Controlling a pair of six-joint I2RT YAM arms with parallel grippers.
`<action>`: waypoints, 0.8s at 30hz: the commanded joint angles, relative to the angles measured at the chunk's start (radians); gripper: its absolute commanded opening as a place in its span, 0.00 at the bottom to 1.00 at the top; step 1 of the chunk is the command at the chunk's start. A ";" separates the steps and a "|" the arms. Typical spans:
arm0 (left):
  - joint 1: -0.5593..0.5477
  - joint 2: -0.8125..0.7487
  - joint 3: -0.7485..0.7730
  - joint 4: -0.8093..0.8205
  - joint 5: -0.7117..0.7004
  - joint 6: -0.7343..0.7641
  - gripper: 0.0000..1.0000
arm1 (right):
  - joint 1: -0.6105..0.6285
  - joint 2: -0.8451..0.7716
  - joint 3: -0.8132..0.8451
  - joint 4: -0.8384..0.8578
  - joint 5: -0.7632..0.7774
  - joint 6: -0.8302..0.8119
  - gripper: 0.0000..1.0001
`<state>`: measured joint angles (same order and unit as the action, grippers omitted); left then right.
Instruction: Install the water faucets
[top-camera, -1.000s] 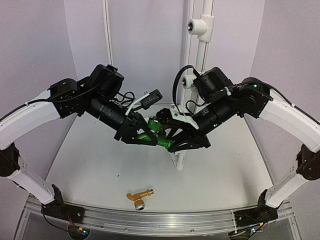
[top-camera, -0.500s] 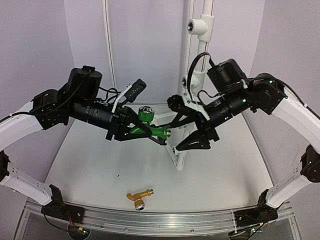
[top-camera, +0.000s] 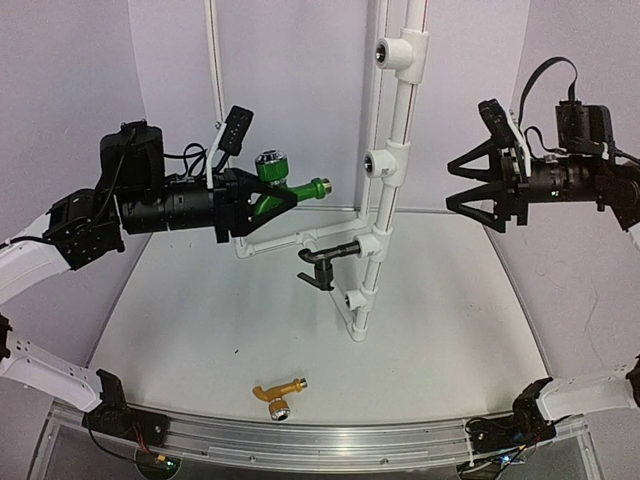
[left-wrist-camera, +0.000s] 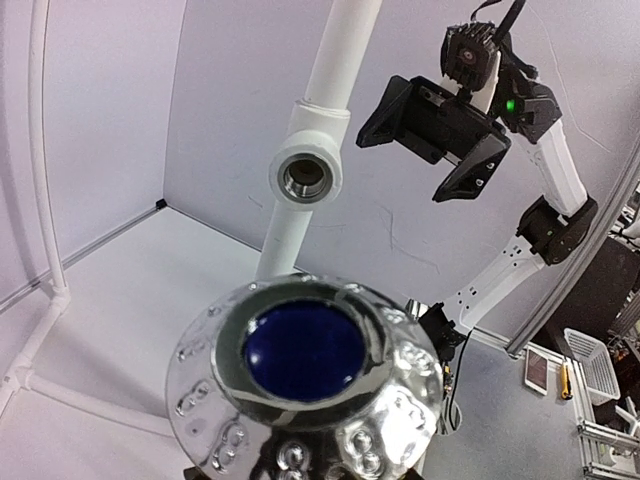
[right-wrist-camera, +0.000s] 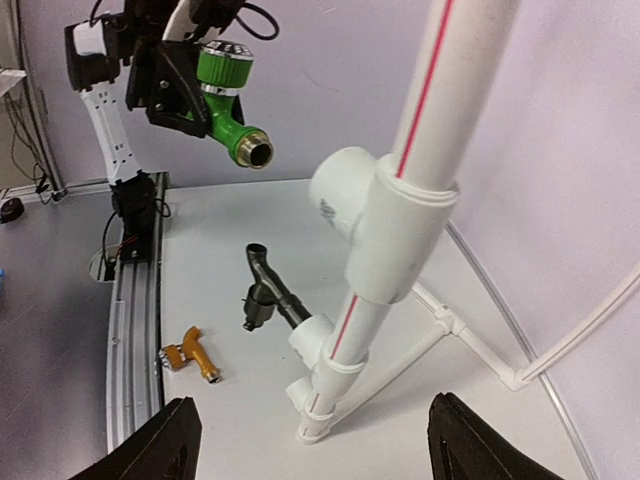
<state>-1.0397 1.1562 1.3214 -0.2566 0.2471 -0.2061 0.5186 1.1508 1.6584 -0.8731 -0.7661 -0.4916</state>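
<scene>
My left gripper (top-camera: 262, 202) is shut on the green faucet (top-camera: 285, 188), holding it in the air left of the white pipe stand (top-camera: 398, 120). Its threaded end points at the stand's middle tee (top-camera: 383, 162), a short gap away. In the left wrist view the faucet's silver knob (left-wrist-camera: 305, 370) hides the fingers, and the tee (left-wrist-camera: 305, 178) is ahead. The black faucet (top-camera: 325, 262) sits in a lower tee. The golden-orange faucet (top-camera: 278, 394) lies on the table near the front. My right gripper (top-camera: 462, 190) hangs open and holds nothing, right of the stand.
The stand carries a top tee (top-camera: 404, 50) and a bottom tee (top-camera: 352, 298). White brace pipes (top-camera: 290, 240) run from it to the back wall. An aluminium rail (top-camera: 300, 440) lines the table's front edge. Flat white walls close in the back.
The right gripper opened, let go of the green faucet and pulled back to the right. The left arm raised the faucet up and to the left, level with the middle tee.
</scene>
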 joint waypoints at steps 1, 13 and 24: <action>-0.002 0.061 0.097 0.087 0.017 0.021 0.00 | -0.009 0.109 0.002 0.112 0.075 0.045 0.80; -0.002 0.159 0.273 -0.025 0.060 -0.106 0.00 | -0.009 0.282 0.122 0.174 -0.190 -0.050 0.74; -0.002 0.231 0.370 -0.101 0.098 -0.168 0.00 | -0.009 0.356 0.179 0.175 -0.360 -0.080 0.67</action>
<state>-1.0397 1.3690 1.6177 -0.3363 0.3213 -0.3420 0.5072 1.4862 1.8062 -0.7258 -1.0438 -0.5588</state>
